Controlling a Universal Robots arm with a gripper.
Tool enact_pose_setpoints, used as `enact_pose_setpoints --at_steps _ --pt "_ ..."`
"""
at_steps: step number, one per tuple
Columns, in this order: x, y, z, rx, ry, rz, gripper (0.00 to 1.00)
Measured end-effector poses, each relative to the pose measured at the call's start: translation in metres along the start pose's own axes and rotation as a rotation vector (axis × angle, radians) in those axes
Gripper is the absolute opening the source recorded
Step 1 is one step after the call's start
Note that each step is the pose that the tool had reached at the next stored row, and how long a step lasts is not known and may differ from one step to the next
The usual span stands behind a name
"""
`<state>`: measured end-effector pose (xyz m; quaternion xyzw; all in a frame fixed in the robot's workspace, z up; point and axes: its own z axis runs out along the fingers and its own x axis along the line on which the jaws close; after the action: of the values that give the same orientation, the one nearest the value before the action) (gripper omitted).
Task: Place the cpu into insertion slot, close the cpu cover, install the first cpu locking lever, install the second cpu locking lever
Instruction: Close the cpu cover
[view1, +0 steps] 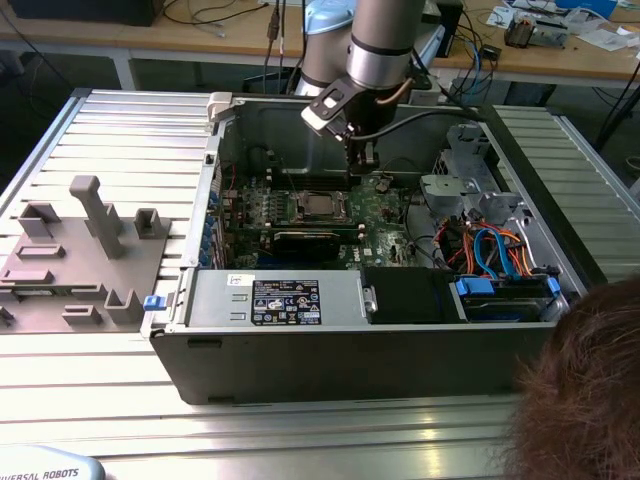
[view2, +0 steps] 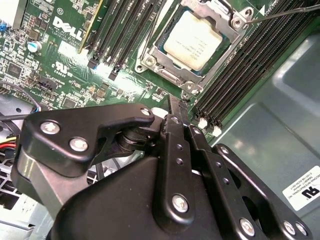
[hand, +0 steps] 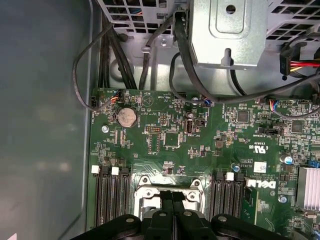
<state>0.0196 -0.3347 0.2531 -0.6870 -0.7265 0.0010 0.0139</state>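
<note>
Arm (view1: 385, 40): grey metallic cylinder, capped in pale blue, black cable attached. Pincer (view2: 176, 104): matte black linkages, fastened by silver screws.

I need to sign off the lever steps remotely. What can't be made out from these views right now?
1. First wrist view: the gripper covers the middle of the slot.
2. Second wrist view: what looks like a lever, a thin rod, runs off the picture's edge, so its end is cut off.
3. Exterior view: the cover is too small to tell whether it is latched.
</note>
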Motion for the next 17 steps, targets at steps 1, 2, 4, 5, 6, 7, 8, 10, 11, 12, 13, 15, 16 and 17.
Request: enact_pose_setpoints --at_steps 1,2,4,5,6,7,8,10,11,12,13,15,16,17 --pt "0.0 -0.0003 0.0001 0.0 0.0 0.0 0.11" --pt "0.0 -0.0008 0.0003 0.0 -0.0001 0.0 0.11" --pt "0.0 -0.0012 0.0006 0.0 0.0 0.0 0.11" --pt "0.0001 -0.0015 0.0008 0.0 0.0 0.0 0.11" --pt "0.0001 -0.0017 0.0009 0.0 0.0 0.0 0.11" --pt "0.0001 -0.0025 0.0015 0.0 0.0 0.0 0.11" --pt "0.0001 -0.0032 0.0019 0.0 0.0001 0.0 0.11" --pt "0.0002 -0.0062 0.0034 0.0 0.0003 0.0 0.11" --pt "0.0002 -0.0066 0.0036 0.0 0.0003 0.0 0.11" --pt "0.0003 -0.0068 0.0037 0.0 0.0003 0.0 0.11" --pt "0.0003 -0.0069 0.0038 0.0 0.0003 0.0 0.11" --pt "0.0003 -0.0072 0.004 0.0 0.0003 0.0 0.11" --pt "0.0003 -0.0074 0.0042 0.0 0.0003 0.0 0.11" --pt "0.0003 -0.0075 0.0043 -0.0001 0.0003 0.0 0.11"
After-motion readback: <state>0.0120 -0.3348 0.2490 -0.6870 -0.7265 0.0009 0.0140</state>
